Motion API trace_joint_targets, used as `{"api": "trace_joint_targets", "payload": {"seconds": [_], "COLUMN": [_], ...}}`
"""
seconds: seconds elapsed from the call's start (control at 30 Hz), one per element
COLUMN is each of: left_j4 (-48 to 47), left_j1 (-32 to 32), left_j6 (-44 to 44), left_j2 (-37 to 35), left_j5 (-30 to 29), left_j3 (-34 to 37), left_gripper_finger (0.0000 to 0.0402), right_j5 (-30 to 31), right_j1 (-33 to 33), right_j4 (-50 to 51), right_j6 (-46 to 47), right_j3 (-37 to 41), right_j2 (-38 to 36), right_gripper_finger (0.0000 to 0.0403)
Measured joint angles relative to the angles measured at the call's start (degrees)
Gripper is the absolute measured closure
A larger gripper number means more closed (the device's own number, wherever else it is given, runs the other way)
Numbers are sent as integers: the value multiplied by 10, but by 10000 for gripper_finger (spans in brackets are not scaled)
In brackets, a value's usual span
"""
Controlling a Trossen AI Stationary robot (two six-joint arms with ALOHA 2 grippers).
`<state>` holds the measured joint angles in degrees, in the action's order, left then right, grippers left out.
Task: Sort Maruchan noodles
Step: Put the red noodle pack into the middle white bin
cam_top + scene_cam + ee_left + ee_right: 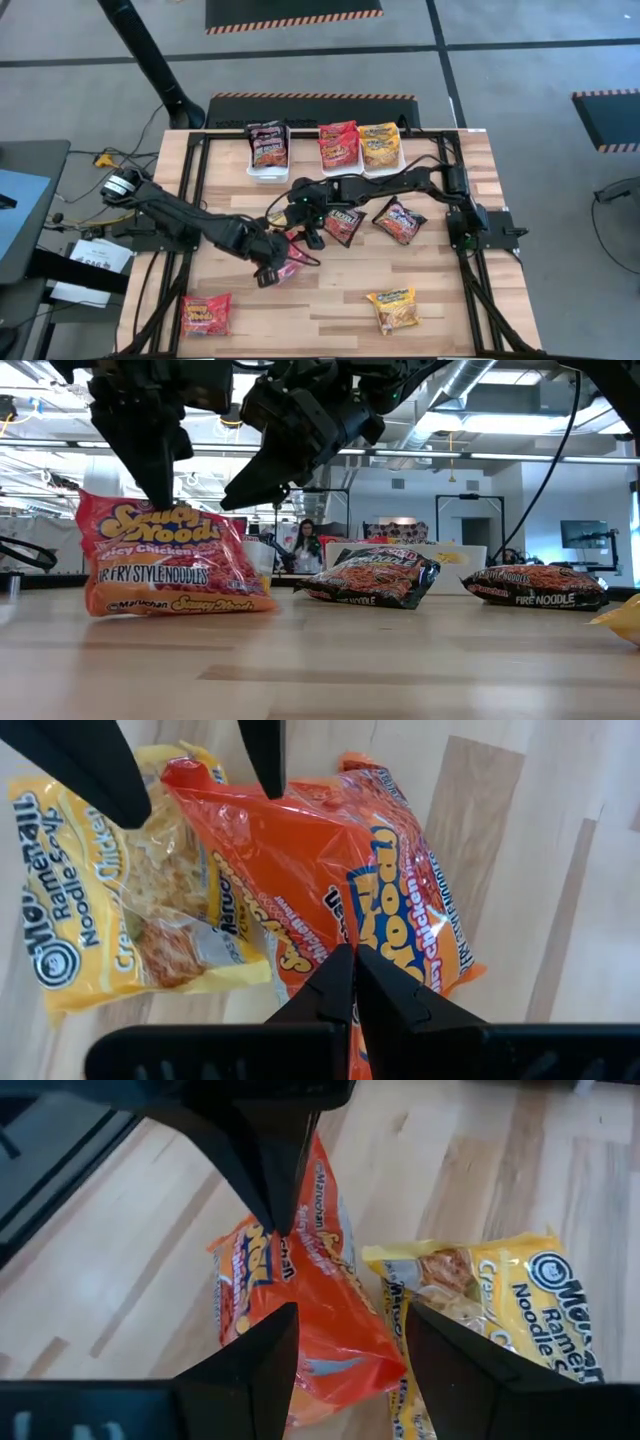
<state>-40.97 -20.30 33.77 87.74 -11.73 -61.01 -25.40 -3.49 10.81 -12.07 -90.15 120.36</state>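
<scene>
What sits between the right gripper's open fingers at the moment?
In the right wrist view, the right gripper straddles a corner of the red packet, which the left gripper pinches; a yellow packet lies beside it.

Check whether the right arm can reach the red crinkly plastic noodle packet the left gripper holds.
Probably yes: the open right gripper hovers straddling the free end of the red packet. The shut left gripper pinches only its far edge.

centre crowded: both arms over red packet (290, 258); two packets near front edge.
</scene>
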Motion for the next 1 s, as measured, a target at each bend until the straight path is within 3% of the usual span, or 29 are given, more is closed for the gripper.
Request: {"api": "trace_joint_targets", "payload": {"seconds": [1.0], "left_j4": [10], "left_j1": [47], "left_j6": [-42], "left_j2": [0], "left_j5": [6], "left_j3": [0], "left_gripper_finger": [402], "right_j5": [-30], "right_j1": [8], "right_j4": [85], "right_j6": [38], "right_j3": [0], "right_j2": [37], "right_gripper_finger": [192]}}
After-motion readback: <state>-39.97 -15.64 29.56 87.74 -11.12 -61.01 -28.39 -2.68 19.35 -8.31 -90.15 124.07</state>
